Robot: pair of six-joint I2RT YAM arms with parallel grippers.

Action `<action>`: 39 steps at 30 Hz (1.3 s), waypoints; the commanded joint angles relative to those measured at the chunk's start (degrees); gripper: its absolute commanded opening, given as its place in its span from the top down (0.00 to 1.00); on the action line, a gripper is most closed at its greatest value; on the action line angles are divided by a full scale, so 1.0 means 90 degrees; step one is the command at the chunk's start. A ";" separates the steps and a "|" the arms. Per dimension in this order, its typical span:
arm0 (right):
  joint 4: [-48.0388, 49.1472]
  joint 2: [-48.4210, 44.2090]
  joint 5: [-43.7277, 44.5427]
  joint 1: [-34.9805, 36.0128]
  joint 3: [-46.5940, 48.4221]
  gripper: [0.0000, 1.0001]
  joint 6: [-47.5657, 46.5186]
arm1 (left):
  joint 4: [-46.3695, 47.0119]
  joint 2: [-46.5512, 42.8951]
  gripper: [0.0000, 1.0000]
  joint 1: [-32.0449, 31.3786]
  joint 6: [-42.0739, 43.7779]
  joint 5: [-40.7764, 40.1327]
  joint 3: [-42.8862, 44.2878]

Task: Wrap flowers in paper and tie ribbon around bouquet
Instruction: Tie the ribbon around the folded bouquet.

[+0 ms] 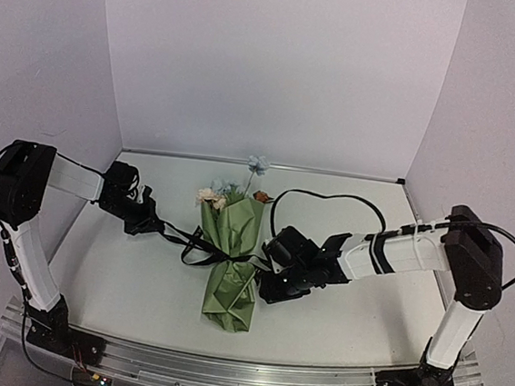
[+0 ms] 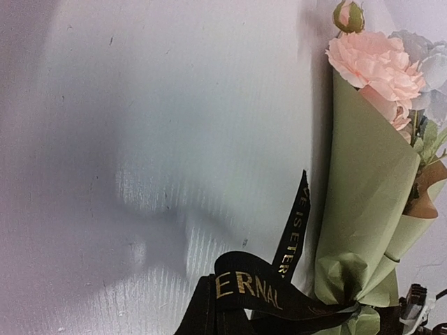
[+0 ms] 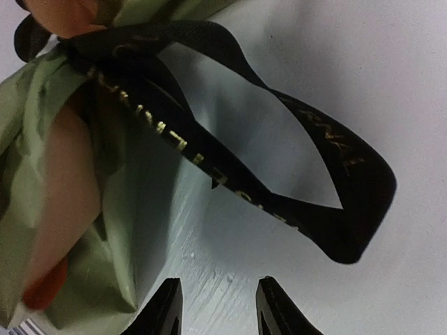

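Jaws: left gripper (image 1: 150, 222) pinches the ribbon (image 1: 180, 236) taut; right gripper (image 3: 216, 307) is spread and empty beside the bouquet (image 1: 232, 264) mid-table. The right should probably grab the loop (image 3: 349, 209) squarely, then pull evenly.

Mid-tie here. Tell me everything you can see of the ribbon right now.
The ribbon is narrow, black and woven-looking, with gold lettering along it. It is cinched round the waist of the olive-green paper cone, crumpling it. Loose loops lie on the table left of the cone, and a wide loop lies just ahead of the open right tool, which touches nothing. One strand runs to the left tool, which appears closed on it.
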 commanded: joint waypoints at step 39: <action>0.1679 0.0549 0.0285 -0.0368 0.0224 1.00 0.0145 | -0.0217 -0.0617 0.41 -0.0164 0.0067 0.0002 0.0536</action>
